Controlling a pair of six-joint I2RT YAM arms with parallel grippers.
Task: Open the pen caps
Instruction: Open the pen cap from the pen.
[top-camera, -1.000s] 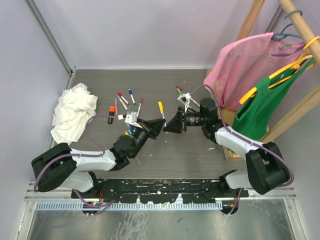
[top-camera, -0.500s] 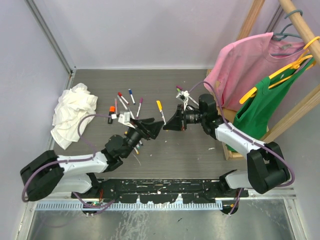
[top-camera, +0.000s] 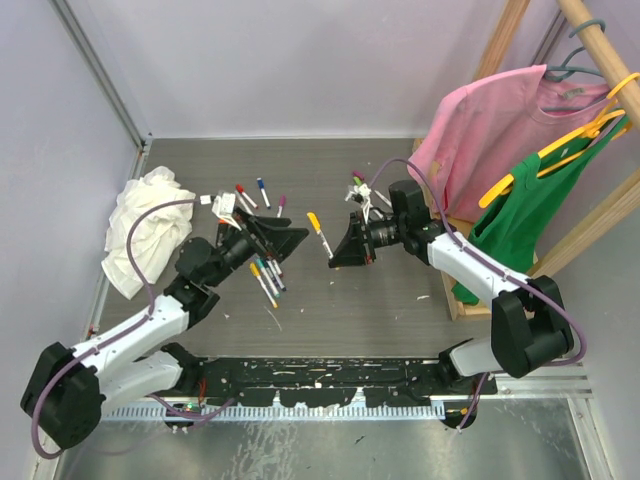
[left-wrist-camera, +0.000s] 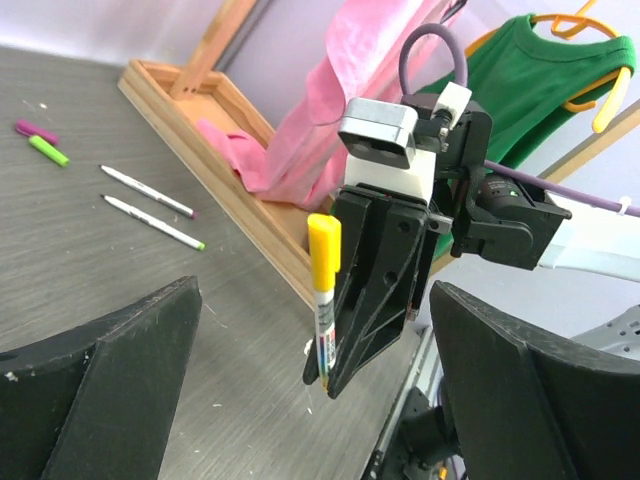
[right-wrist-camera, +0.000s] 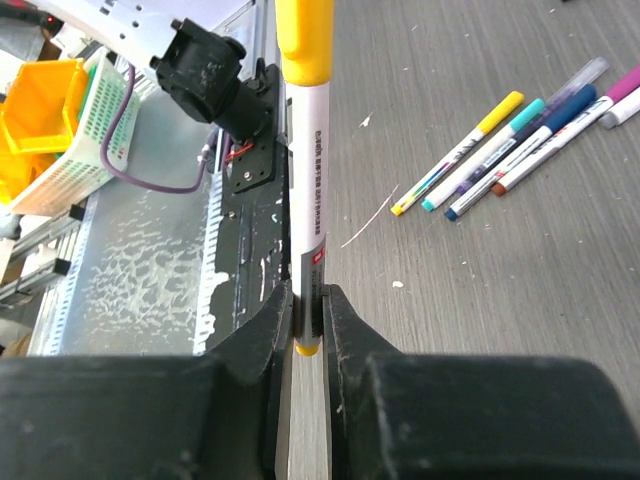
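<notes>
A white-barrelled pen (right-wrist-camera: 309, 200) is held at a slant with my right gripper (right-wrist-camera: 310, 300) shut on its lower end. Its yellow cap (right-wrist-camera: 305, 40) is still on top. From above, the right gripper (top-camera: 335, 258) holds this pen mid-table, the yellow cap (top-camera: 313, 219) pointing away. My left gripper (top-camera: 290, 245) is open a little to the left of it. In the left wrist view the capped pen (left-wrist-camera: 324, 310) shows between the wide-apart left fingers (left-wrist-camera: 110, 380), untouched. Loose purple (left-wrist-camera: 35, 130) and green (left-wrist-camera: 48, 151) caps lie far back.
Several capped pens (top-camera: 265, 278) lie under the left gripper, and others (top-camera: 250, 195) further back. A white cloth (top-camera: 145, 225) is at the left. A wooden rack (top-camera: 450, 290) with pink and green shirts stands at the right. Two uncapped pens (left-wrist-camera: 150, 205) lie near it.
My left gripper has opened, let go of the yellow-capped pen and pulled back to the left. The right gripper keeps hold of the pen and has stayed in about the same place.
</notes>
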